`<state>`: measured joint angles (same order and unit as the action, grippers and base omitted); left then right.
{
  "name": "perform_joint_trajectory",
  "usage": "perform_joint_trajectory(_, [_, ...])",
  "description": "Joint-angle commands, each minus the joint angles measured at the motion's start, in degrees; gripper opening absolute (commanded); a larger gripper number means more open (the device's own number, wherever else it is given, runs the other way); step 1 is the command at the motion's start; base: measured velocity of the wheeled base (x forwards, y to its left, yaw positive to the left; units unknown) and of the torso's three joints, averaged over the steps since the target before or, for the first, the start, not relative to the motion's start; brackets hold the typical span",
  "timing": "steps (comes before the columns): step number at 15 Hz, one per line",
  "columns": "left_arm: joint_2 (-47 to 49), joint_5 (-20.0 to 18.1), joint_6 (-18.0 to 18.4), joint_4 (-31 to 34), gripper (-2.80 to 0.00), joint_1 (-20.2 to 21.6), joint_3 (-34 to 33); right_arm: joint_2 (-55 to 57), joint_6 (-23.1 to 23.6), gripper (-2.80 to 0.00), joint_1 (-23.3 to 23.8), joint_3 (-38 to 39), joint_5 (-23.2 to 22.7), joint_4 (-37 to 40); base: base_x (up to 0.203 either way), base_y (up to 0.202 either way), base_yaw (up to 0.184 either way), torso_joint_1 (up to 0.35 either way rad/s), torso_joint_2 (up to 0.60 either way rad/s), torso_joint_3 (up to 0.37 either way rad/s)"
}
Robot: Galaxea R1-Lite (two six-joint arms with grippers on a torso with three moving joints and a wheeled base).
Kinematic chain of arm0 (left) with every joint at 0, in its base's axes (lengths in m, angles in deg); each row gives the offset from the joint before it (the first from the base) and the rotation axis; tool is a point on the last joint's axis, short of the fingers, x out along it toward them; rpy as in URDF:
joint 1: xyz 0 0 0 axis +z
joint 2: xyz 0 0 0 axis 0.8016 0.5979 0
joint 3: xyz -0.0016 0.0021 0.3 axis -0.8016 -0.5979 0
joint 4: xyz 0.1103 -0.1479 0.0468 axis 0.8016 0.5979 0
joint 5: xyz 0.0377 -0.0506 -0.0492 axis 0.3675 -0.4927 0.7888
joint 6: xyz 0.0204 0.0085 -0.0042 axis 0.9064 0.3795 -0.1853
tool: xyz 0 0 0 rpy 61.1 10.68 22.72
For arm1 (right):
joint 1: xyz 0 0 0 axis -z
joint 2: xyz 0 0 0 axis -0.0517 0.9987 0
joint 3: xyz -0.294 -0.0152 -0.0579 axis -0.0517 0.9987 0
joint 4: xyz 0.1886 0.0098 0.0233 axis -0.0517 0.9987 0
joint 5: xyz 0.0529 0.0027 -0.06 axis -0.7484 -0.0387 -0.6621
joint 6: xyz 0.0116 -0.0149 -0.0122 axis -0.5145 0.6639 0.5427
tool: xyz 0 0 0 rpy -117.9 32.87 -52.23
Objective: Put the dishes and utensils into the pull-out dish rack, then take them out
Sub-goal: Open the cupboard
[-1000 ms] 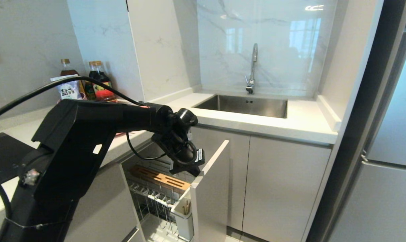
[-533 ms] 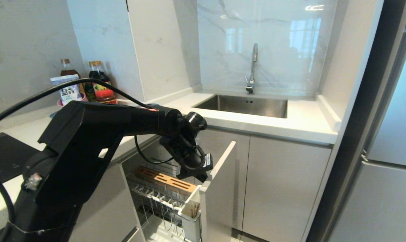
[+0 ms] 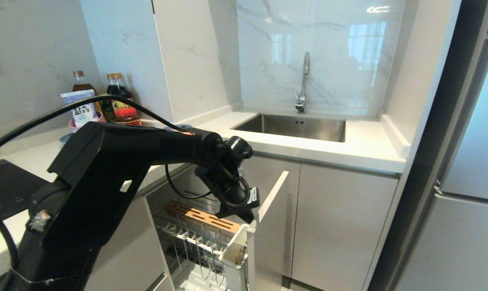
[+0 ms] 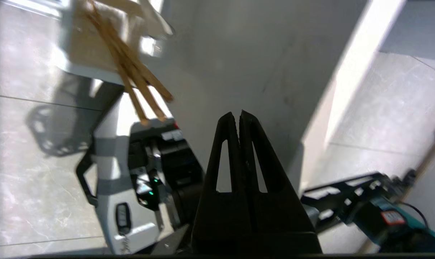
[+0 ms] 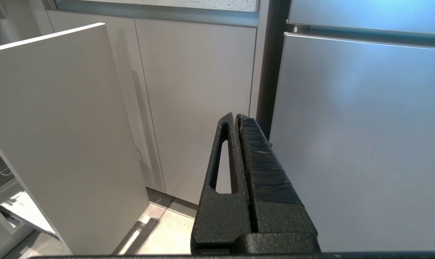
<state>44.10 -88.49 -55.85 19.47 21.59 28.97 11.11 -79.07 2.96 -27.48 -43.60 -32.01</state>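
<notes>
The chrome wire pull-out dish rack (image 3: 195, 238) w/ tall white front panel is part-way out. Left claw (image 4: 240, 116), pinched shut & empty, sits behind the panel's top edge. Light wooden chopsticks (image 4: 131, 68) stand in the rack's white cup. Pull slow, straight out. Right claw (image 5: 237, 118) shut, parked.

sink (image 3: 292, 127): steel, set in the white tabletop (image 3: 361, 149)
tap (image 3: 302, 83): behind the sink
bottles (image 3: 116, 97): far left, by the wall
fridge (image 3: 466, 169): right
</notes>
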Motion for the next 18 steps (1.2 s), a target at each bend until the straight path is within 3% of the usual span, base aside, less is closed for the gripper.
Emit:
perform_joint_trajectory(1, [-0.33, -1.54, -0.72, 0.6, -2.8, -0.68, -0.05, 0.02, 0.03, -2.8, 0.02, 0.0, 0.01, -0.01, 0.0, 0.0, 0.0, 0.0, 0.0, 0.0])
perform_joint_trajectory(14, [-0.27, -1.4, -0.98, 1.11, -2.8, -1.48, -0.28, 0.02, 0.03, -2.8, 0.0, 0.0, 0.0, -0.01, 0.0, 0.0, 0.0, 0.0, 0.0, 0.0])
perform_joint_trajectory(18, [-2.1, 3.47, -0.92, 1.05, -2.8, 0.87, 0.89, 0.02, 0.03, -2.8, 0.01, 0.0, 0.0, -0.01, 0.0, 0.0, 0.0, 0.0, 0.0, 0.0])
